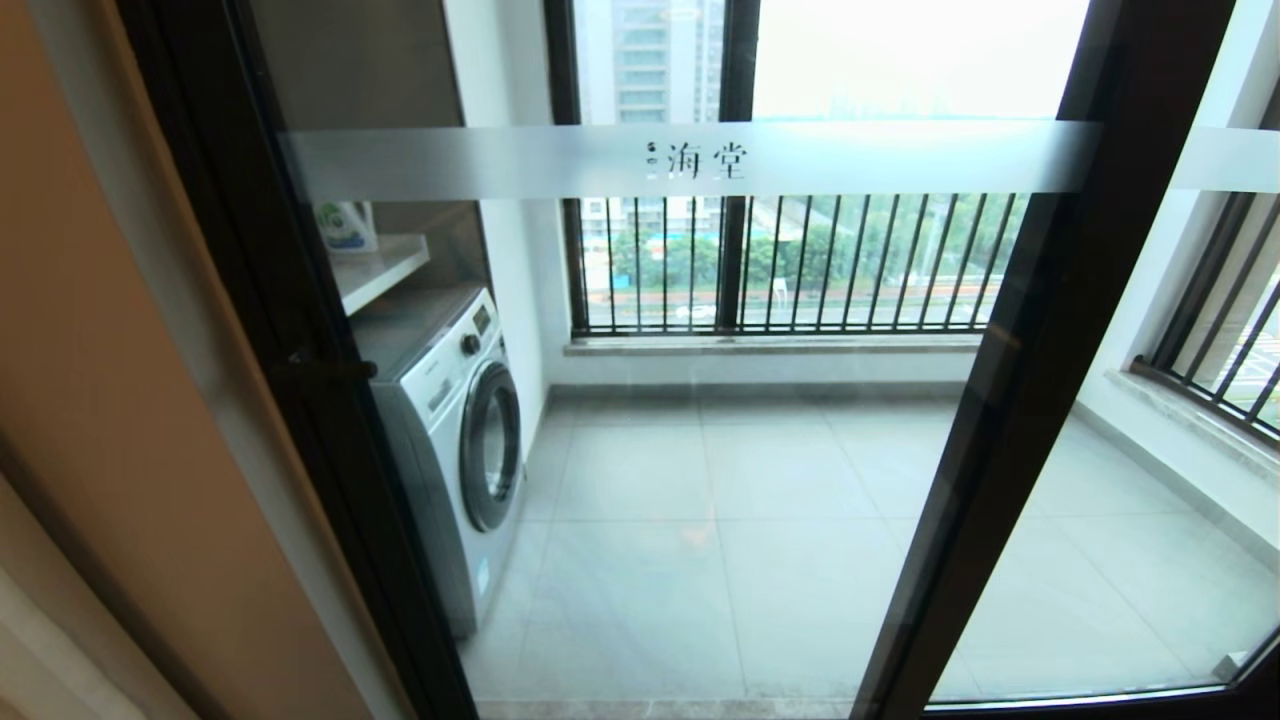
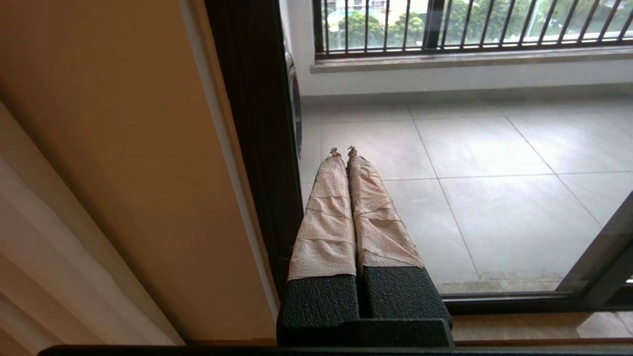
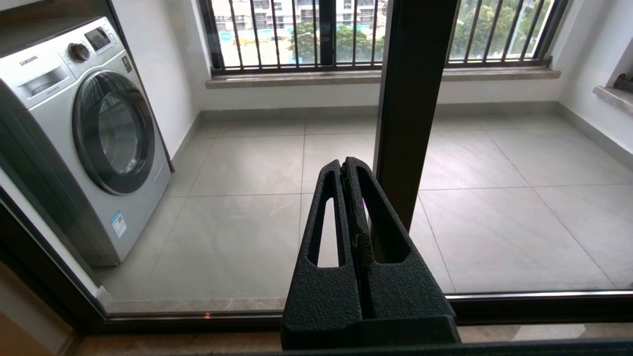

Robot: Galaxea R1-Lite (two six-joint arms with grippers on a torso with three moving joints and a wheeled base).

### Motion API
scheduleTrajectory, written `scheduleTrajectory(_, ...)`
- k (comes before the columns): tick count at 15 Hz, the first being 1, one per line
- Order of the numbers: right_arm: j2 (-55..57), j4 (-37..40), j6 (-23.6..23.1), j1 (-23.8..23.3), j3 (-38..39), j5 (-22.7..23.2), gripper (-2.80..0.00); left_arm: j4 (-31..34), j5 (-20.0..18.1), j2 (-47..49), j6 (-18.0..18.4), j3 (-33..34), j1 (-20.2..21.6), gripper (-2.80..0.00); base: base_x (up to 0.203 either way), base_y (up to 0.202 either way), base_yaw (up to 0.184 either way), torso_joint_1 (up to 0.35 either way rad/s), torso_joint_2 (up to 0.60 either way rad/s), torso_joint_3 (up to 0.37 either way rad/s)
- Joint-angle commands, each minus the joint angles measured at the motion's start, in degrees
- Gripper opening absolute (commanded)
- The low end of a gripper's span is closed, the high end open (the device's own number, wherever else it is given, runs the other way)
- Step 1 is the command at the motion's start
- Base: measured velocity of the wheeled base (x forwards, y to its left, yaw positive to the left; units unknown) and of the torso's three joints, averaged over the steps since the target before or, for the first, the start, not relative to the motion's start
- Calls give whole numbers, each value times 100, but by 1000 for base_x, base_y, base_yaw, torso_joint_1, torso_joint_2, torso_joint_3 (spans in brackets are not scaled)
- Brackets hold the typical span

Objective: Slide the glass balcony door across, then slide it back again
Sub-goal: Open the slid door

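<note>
The glass balcony door (image 1: 690, 300) fills the head view; its frosted band (image 1: 860, 158) carries small Chinese characters. Its dark left stile (image 1: 300, 330) stands against the wall and bears a short dark bar handle (image 1: 322, 368). The dark right stile (image 1: 1020, 400) slants down the right side. Neither gripper shows in the head view. In the left wrist view my left gripper (image 2: 342, 150), tape-wrapped, is shut on nothing beside the dark stile (image 2: 257, 148). In the right wrist view my right gripper (image 3: 342, 163), black, is shut on nothing in front of the glass, next to the dark stile (image 3: 410, 99).
A washing machine (image 1: 455, 440) stands behind the glass on the left under a shelf (image 1: 380, 270). The black-railed outer window (image 1: 790, 260) is at the back. A plain-banded glass panel (image 1: 1225, 158) lies to the right. A beige wall (image 1: 100, 400) is on the left, the floor track (image 3: 519, 301) below.
</note>
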Motion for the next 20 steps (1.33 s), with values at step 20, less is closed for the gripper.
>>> scheduleTrajectory(20, 0, -5, 0, -1, 70, 4, -280, -1343, -524, 5238, -326, -2975, -34, -280, 0, 0, 0, 0, 0, 0)
